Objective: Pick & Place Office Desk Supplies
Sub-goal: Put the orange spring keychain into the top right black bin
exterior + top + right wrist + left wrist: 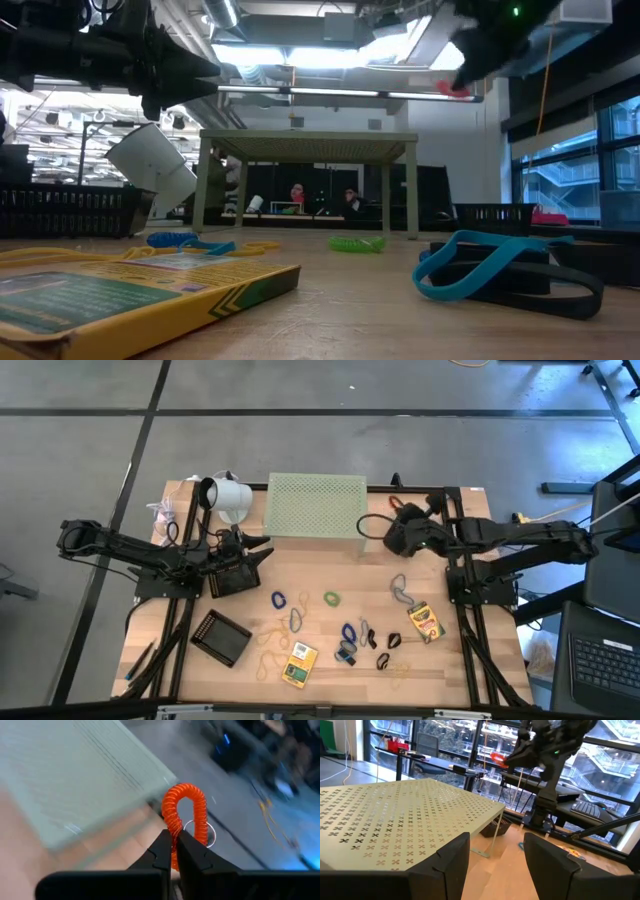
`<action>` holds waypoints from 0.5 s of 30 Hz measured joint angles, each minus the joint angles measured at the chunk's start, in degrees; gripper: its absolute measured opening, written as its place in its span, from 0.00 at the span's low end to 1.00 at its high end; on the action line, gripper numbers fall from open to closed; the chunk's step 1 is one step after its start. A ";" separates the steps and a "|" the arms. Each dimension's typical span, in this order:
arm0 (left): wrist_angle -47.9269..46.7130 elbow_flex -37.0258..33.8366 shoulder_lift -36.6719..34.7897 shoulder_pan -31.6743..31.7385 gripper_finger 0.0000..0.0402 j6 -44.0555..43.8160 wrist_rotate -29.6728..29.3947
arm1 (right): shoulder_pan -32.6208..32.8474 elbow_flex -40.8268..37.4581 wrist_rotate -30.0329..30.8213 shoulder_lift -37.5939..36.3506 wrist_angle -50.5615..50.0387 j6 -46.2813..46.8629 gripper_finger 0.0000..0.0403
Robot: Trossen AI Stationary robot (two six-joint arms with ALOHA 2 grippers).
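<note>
Red coiled loop (185,817) was held clamped in right gripper (175,842) jaws above the bench beside the riser (316,506), presumably for placement; left gripper (495,855) jaws stood apart.

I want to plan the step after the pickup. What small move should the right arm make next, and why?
Probably carry on toward the pale green perforated metal riser and stop above its top before opening. The right gripper is shut on the orange coiled plastic loop with a metal ring, held in the air beside the riser's right edge. The left gripper waits open at the riser's left side.
</note>
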 joint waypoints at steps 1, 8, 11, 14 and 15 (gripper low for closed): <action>0.00 0.00 0.00 0.00 0.45 0.02 -0.02 | -1.20 -0.54 0.07 -0.03 -1.31 1.59 0.04; 0.00 0.00 0.00 0.00 0.45 0.07 -0.04 | -8.20 -8.96 -7.41 -0.02 -0.68 6.44 0.04; 0.00 0.00 0.00 0.00 0.45 0.10 -0.06 | -10.61 -13.70 -12.10 -0.02 3.78 6.75 0.04; 0.00 0.00 0.00 0.00 0.45 0.11 -0.59 | -12.76 -17.64 -16.93 0.00 7.47 6.89 0.04; 0.00 0.00 0.00 0.00 0.45 0.11 -1.08 | -13.37 -18.56 -17.93 0.00 8.69 7.34 0.04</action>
